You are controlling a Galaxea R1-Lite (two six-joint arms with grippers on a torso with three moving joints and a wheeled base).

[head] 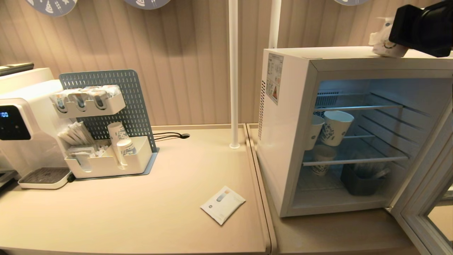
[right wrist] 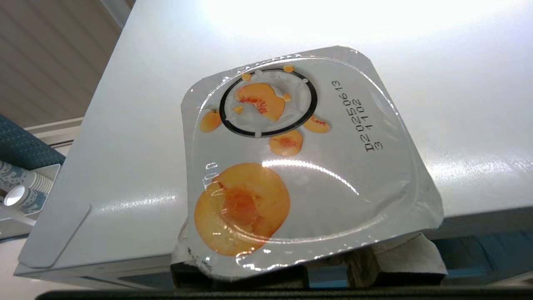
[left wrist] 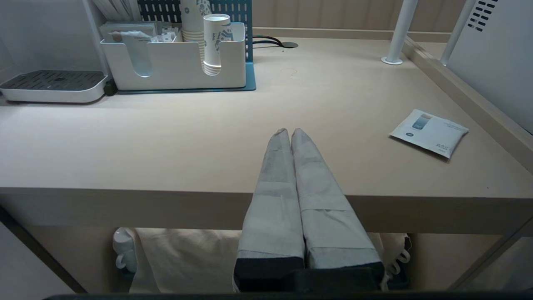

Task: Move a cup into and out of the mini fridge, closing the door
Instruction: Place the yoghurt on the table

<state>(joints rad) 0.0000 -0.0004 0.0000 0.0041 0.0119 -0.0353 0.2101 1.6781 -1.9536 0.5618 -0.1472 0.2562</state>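
The cup [head: 387, 44] is at the top of the mini fridge [head: 283, 141], near its right front edge, with my right gripper [head: 393, 38] shut on it. Whether it rests on the top or hangs just above, I cannot tell. In the right wrist view its foil lid [right wrist: 300, 158] with peach prints covers most of the fingers [right wrist: 399, 258], over the fridge's white top [right wrist: 125, 146]. The door [head: 424, 198] stands wide open at the lower right. My left gripper [left wrist: 290, 132] is parked and shut at the table's front edge.
Inside the fridge, tall paper cups [head: 334, 127] stand on a clear shelf and a dark bin [head: 361, 182] sits on the floor. On the table are a white packet [head: 223, 204], an organiser [head: 106, 159] with paper cups, a drinks machine [head: 21, 124] and a white pole [head: 233, 71].
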